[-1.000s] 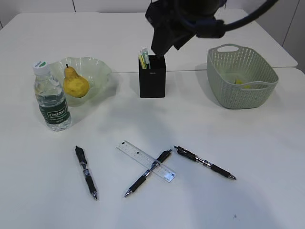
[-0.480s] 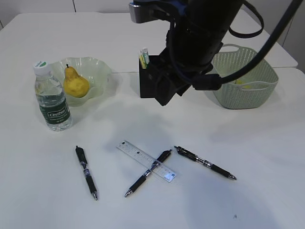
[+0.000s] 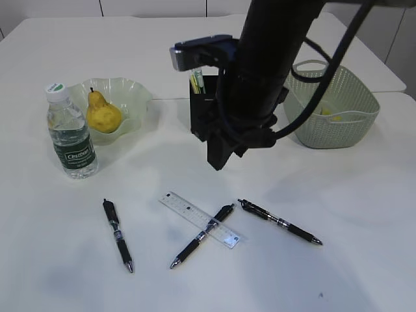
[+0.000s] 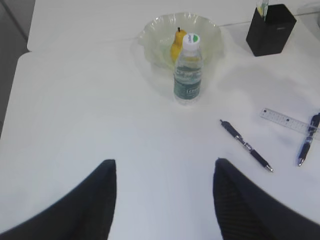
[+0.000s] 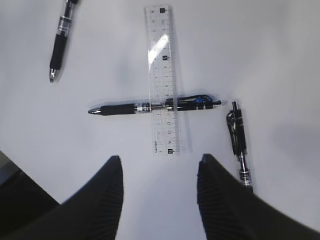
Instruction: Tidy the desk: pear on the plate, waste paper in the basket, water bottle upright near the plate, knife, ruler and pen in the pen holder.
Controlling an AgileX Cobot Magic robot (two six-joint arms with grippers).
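Observation:
The yellow pear (image 3: 103,116) lies in the pale green plate (image 3: 135,96). The water bottle (image 3: 71,140) stands upright beside it. The clear ruler (image 3: 195,218) lies on the table over a black pen (image 3: 201,235). Two more pens (image 3: 117,234) (image 3: 279,222) lie to either side. The black pen holder (image 3: 198,117) has a green-yellow item sticking out. My right gripper (image 5: 160,162) is open and empty above the table, just short of the ruler's end (image 5: 164,75) and the crossing pen (image 5: 150,107). My left gripper (image 4: 164,167) is open and empty over bare table, short of the bottle (image 4: 188,70).
The green basket (image 3: 338,123) stands at the back right with something yellow (image 3: 331,116) inside. My right arm (image 3: 260,78) hides part of the pen holder. In the right wrist view a pen (image 5: 239,140) lies by the right finger and another (image 5: 61,42) at upper left.
My right arm has come down and forward from above the pen holder, and now hangs low between the holder and the ruler. Nothing on the table has moved.

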